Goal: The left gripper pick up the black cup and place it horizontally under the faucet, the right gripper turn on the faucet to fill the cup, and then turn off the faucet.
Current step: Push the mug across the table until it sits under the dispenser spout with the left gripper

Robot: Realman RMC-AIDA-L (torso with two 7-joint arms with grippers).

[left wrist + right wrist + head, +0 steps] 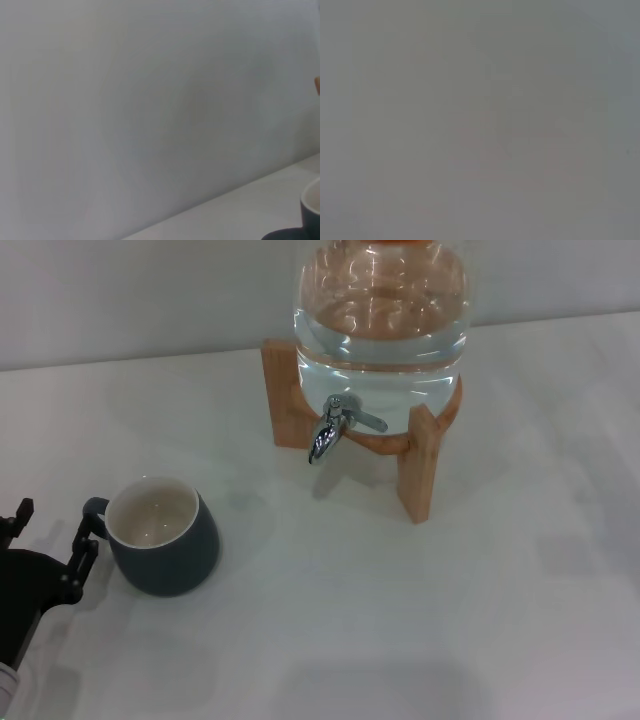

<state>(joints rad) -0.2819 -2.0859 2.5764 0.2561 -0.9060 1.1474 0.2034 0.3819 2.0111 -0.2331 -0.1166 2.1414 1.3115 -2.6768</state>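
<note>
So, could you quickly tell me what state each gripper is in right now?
Left gripper: open, beside the black cup's handle, holding nothing.
Right gripper: not in view.

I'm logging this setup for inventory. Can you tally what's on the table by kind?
Cups: 1, the black cup
Water jars: 1, with the faucet
Wooden stands: 1
Total: 3
</note>
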